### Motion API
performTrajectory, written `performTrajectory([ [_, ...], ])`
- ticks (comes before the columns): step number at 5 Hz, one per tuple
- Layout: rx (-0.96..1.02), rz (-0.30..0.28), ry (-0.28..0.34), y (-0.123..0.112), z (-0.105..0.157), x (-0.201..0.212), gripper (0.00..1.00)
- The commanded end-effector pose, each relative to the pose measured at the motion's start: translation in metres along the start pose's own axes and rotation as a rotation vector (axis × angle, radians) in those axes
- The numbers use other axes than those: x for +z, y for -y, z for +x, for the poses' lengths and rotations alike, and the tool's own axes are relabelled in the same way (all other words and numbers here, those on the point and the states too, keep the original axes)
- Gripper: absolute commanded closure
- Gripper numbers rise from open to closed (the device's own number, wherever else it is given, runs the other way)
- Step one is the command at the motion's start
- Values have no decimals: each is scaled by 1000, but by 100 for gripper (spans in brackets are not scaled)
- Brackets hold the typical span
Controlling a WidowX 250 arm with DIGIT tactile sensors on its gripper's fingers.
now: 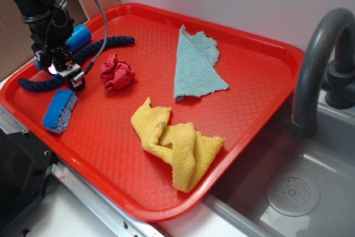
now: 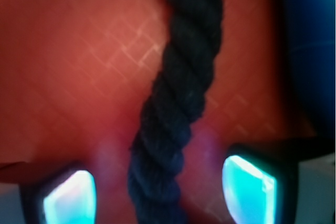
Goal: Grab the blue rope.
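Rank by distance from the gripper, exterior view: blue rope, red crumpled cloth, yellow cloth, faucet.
1. Blue rope: directly under the gripper, between its fingers.
2. Red crumpled cloth: just beside it on the tray.
3. Yellow cloth: tray's near edge.
4. Faucet: off the tray, over the sink.

The blue rope [image 2: 176, 108] was thick twisted fibre, matt and fuzzy, lying on a red tray [image 1: 233, 98] of hard plastic with a fine cross-hatched, slightly shiny texture. The yellow cloth [image 1: 177, 145] and pale blue cloth [image 1: 195, 66] looked coarsely woven with frayed edges. The faucet [image 1: 319, 65] was smooth matt grey.
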State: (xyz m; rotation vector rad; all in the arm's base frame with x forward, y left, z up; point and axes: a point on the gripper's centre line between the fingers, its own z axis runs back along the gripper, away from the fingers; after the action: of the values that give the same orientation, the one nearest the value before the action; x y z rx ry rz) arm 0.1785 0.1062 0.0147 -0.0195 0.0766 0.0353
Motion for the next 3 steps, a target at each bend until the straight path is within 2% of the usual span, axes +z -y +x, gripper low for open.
performTrajectory([
  [1,-23,-23,-14,0,1,-16,100],
  [3,-38,-57,-12,-3,-2,-20,100],
])
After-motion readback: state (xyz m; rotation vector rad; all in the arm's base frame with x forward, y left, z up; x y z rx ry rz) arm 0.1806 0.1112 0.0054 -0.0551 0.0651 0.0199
